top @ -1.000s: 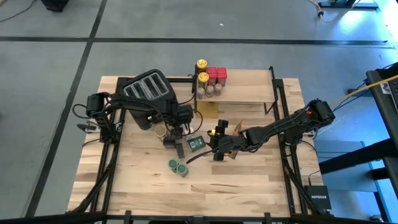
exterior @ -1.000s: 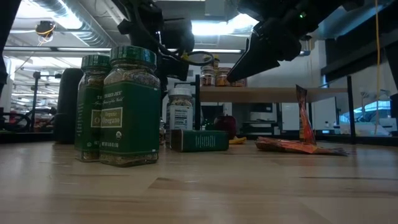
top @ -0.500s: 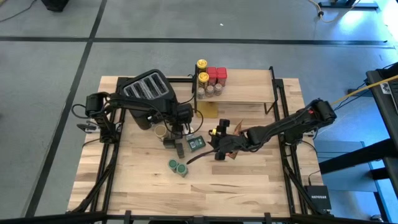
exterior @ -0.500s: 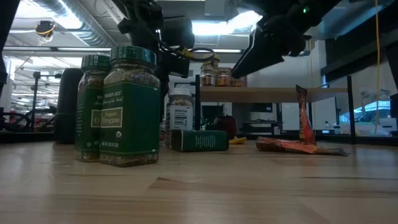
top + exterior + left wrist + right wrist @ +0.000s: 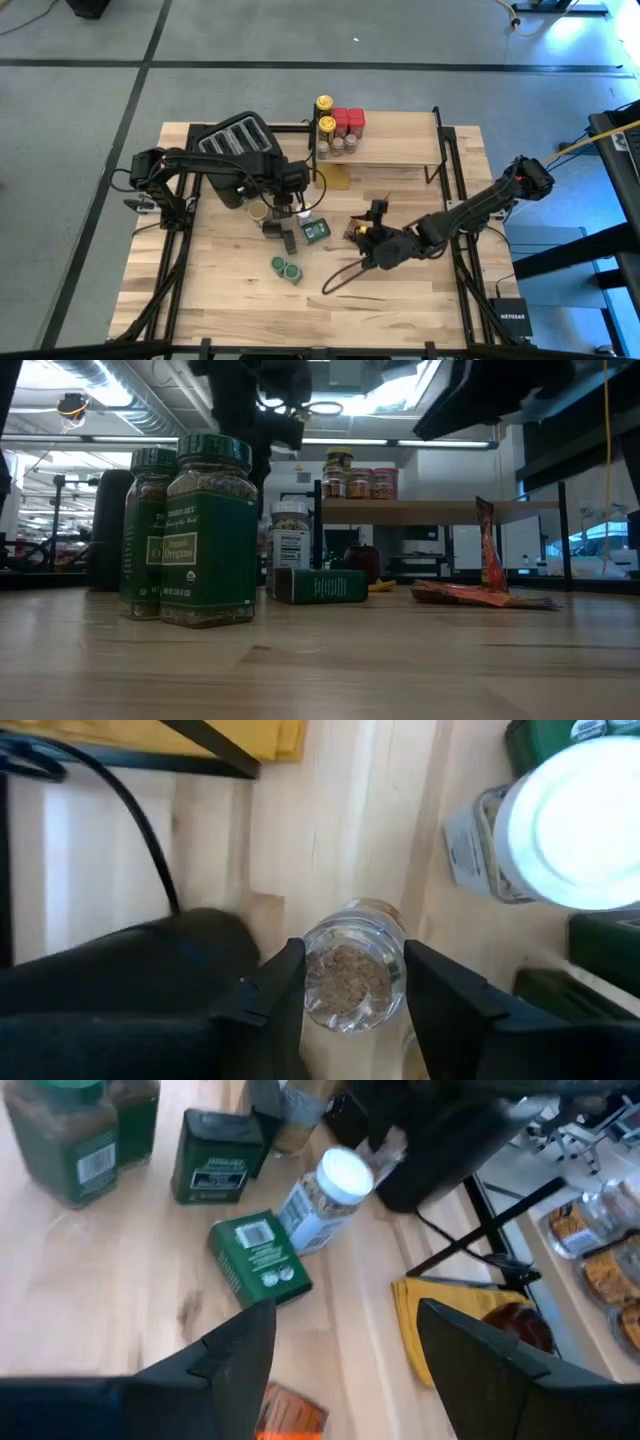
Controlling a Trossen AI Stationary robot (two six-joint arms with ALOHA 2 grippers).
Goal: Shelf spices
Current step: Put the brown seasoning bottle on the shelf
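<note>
My left gripper (image 5: pixel 283 207) stands beside the black toaster (image 5: pixel 235 140), pointing steeply down, shut on a small clear jar of brown spice (image 5: pixel 346 970). My right gripper (image 5: pixel 345 1370) hovers open over the table's middle (image 5: pixel 366 240) with nothing between its fingers. A green tin (image 5: pixel 258 1255) lies flat, and a white-lidded jar (image 5: pixel 325 1195) stands beside it. Two green jars (image 5: pixel 286 268) stand nearer the front edge. The shelf (image 5: pixel 390 152) carries yellow-lidded and red-lidded jars (image 5: pixel 338 120) at its left end. My left gripper pinches the small jar's round wall (image 5: pixel 310 975) between its two fingers (image 5: pixel 275 990), one on each side. The fingers come from above, pointing down along the jar, which shows end-on. Whether the jar is clear of the table I cannot tell.
Orange-brown foil packets (image 5: pixel 470 592) lie right of the green tin, one standing on edge (image 5: pixel 486 545). A yellow cloth (image 5: pixel 440 1320) lies under the shelf. Bare wood spreads along the near edge (image 5: pixel 400 300). Black frame rails (image 5: pixel 455 190) border both sides.
My left gripper has shut on the small jar and then risen. My right gripper has swung toward the table's right and near edges and gone up, staying open. The green jars, tin and packets have kept their places.
</note>
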